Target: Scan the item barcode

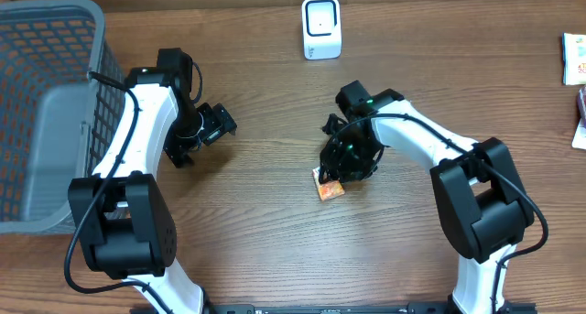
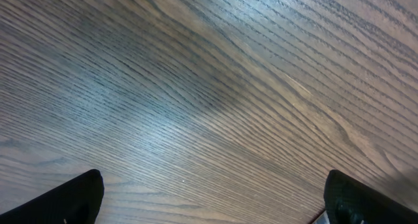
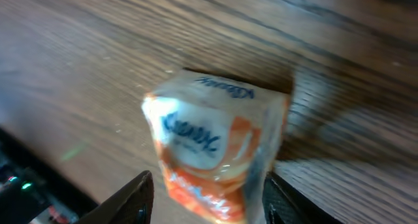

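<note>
White-shelled left arm (image 1: pixel 146 122): trailing a thin black cable (image 1: pixel 70 245) past black joints.
White-shelled right arm (image 1: pixel 417 135): glowing at a small green light (image 1: pixel 369 102).
Matte black left gripper fingers (image 2: pixel 72 198): tapering, rounded.

Orange-and-white tissue pack (image 3: pixel 212 145) — blue lettering, brown wood-grain table (image 1: pixel 275 250), grey mesh basket (image 1: pixel 46 94), white scanner (image 1: pixel 321 27)

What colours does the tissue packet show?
The tissue packet is white and orange with blue lettering; right wrist view.
</note>
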Controlling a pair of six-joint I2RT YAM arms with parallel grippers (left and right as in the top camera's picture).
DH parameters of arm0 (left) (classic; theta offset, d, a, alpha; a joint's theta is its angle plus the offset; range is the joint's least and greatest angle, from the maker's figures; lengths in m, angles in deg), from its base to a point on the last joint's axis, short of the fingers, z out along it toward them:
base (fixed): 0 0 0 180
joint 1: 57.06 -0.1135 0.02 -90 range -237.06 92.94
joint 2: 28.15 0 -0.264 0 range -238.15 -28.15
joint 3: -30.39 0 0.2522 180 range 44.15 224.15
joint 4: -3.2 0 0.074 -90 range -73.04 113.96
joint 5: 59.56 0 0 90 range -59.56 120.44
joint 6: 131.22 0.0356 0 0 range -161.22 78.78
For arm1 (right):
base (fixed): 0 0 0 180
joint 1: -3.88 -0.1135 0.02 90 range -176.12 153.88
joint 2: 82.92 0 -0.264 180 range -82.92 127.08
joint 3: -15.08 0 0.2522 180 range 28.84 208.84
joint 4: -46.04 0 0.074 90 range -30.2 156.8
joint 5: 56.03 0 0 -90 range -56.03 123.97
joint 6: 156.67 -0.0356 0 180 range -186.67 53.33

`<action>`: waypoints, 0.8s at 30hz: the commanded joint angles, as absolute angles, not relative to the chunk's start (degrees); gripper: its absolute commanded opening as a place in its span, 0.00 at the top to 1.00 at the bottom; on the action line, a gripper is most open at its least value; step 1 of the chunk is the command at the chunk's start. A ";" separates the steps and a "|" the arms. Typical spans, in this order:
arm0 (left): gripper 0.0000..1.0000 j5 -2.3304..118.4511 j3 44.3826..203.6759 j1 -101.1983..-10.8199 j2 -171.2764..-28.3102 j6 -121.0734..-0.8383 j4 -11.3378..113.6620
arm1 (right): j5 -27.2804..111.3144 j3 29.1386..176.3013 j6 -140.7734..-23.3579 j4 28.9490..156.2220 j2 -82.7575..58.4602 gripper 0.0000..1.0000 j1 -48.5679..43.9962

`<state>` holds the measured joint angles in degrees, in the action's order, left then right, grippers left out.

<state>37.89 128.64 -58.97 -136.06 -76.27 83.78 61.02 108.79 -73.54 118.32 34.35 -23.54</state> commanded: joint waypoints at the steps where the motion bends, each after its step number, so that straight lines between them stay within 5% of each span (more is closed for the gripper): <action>1: 0.00 37.45 129.82 -58.91 -136.26 -77.23 83.74 | 55.64 109.42 -75.88 118.17 32.93 0.46 -23.48; 7: 0.00 37.45 129.82 -58.91 -136.26 -77.23 83.74 | 55.89 109.44 -80.67 118.10 32.91 0.96 -23.48; 24: 0.01 37.45 129.82 -58.91 -136.26 -77.23 83.74 | 88.19 125.33 -83.42 116.88 32.91 0.96 -10.56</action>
